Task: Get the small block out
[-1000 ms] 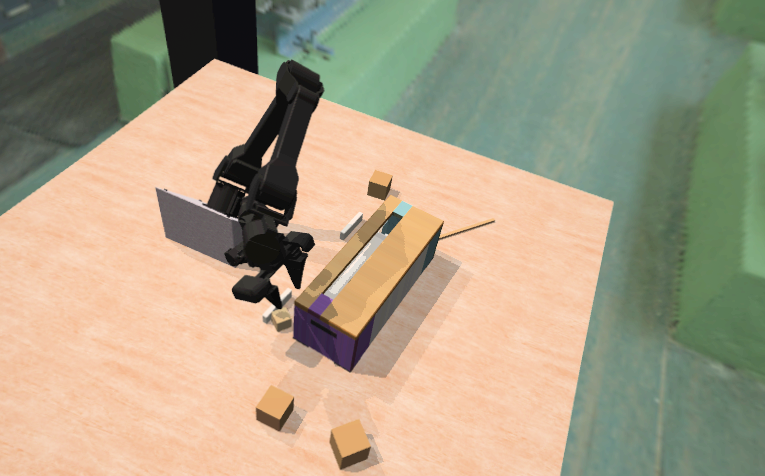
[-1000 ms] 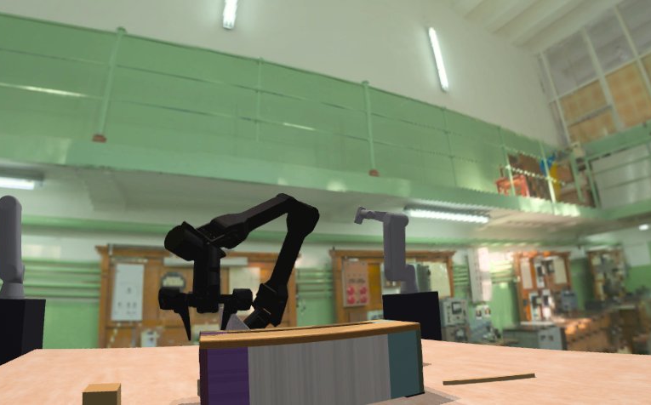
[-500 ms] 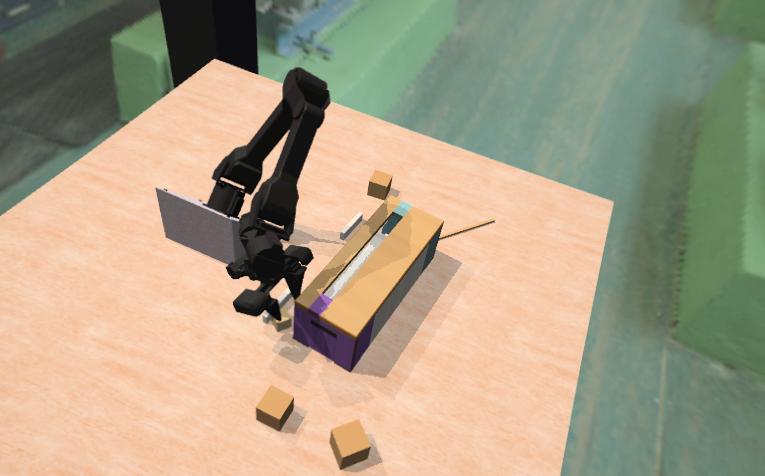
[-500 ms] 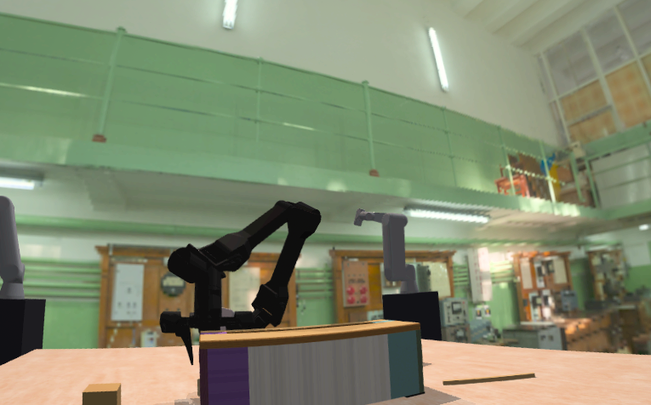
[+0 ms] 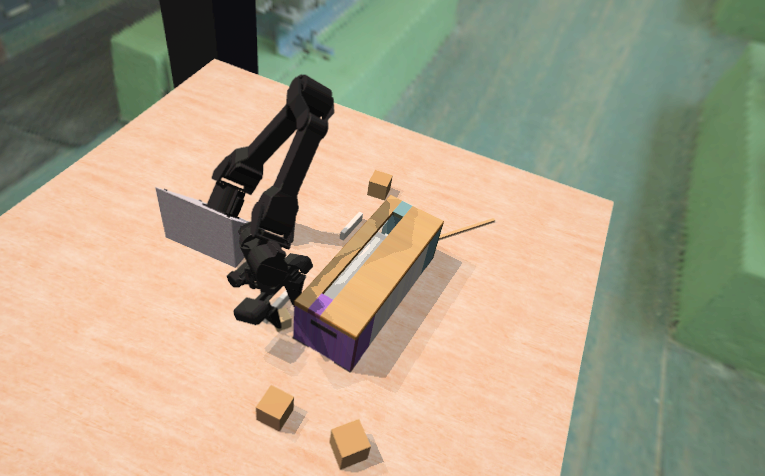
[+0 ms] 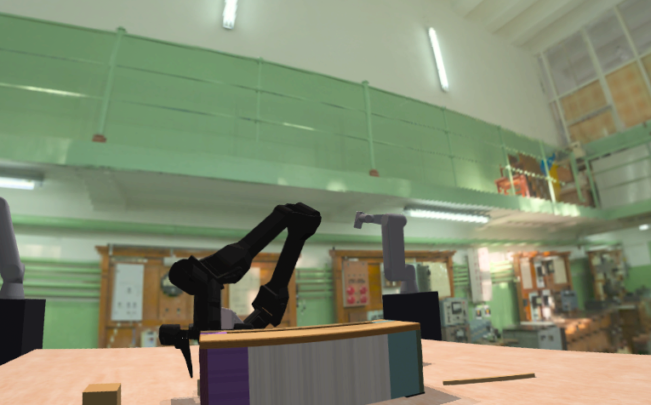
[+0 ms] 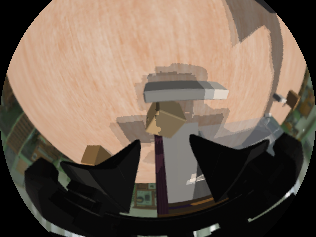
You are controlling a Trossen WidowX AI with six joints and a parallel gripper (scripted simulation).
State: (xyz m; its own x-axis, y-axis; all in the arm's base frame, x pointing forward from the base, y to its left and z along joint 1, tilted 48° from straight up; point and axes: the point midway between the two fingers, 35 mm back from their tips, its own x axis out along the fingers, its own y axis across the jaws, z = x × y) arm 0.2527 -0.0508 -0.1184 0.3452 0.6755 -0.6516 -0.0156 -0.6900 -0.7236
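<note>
The small tan block (image 5: 283, 320) (image 7: 168, 122) is outside the box, on the table beside its purple end and close to a white strip (image 5: 280, 301) (image 7: 185, 93). The box (image 5: 405, 254) (image 6: 317, 370) stands upright, with a wooden top, a long slot, a purple end and a teal end. My gripper (image 5: 287, 312) (image 7: 165, 140) is open, with its fingers pointing down near the block. In the wrist view the block lies just beyond the gap between the fingertips. One finger is close to the box's purple corner. The other partly covers the block in the top view.
Two larger wooden blocks (image 5: 274, 407) (image 5: 350, 442) lie in front of the purple end, and another (image 5: 379, 184) stands beyond the teal end. A second white strip (image 5: 351, 226) lies along the box's arm side. A thin stick (image 5: 467, 229) (image 6: 488, 379) and an upright grey panel (image 5: 198, 227) are also there.
</note>
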